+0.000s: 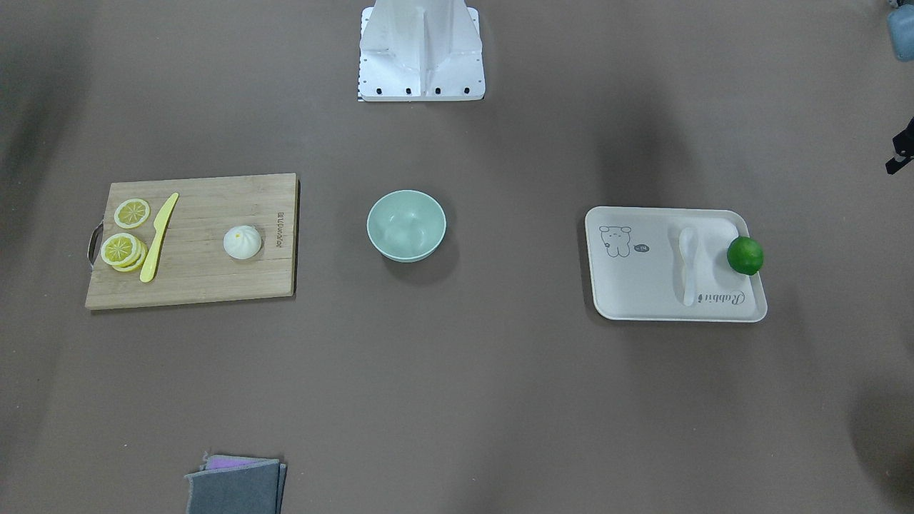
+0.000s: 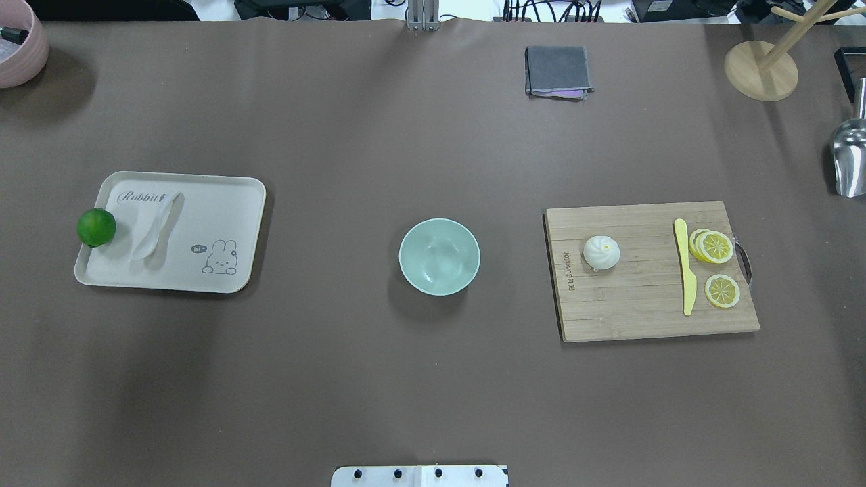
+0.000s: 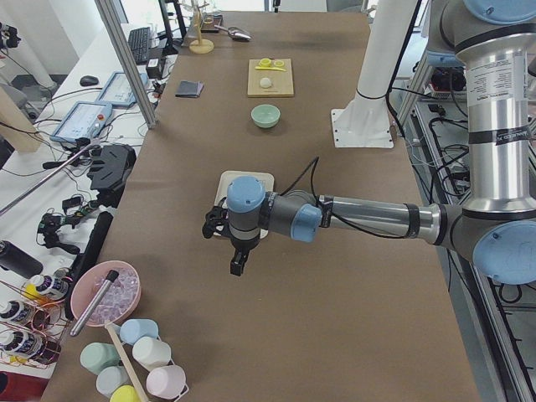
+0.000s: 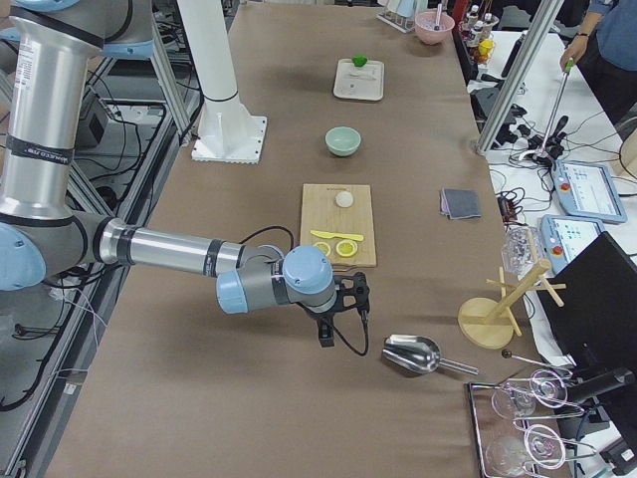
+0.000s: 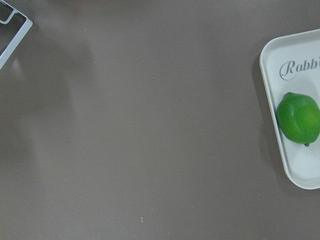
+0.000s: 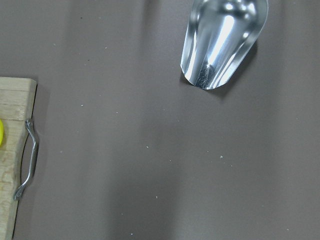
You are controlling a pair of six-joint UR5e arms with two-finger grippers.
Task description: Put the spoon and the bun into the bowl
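Note:
The white spoon [image 2: 154, 225] lies on a cream tray [image 2: 223, 203] at the table's left side, next to a lime. The white bun [image 2: 601, 252] sits on a wooden cutting board [image 2: 629, 304] at the right side. The mint-green bowl [image 2: 439, 256] stands empty between them in the middle. My left gripper [image 3: 216, 226] hangs over the table just outside the tray's outer end. My right gripper [image 4: 350, 296] hangs beyond the board's handle end. Both show only in the side views, and both are open.
A green lime [image 2: 96, 227] rests on the tray's outer rim. A yellow knife [image 2: 686, 267] and lemon slices [image 2: 714, 247] lie on the board. A metal scoop [image 6: 224, 40], a wooden stand [image 2: 761, 67], a folded grey cloth [image 2: 557, 70] and a pink bowl [image 2: 20, 44] sit near the table's edges.

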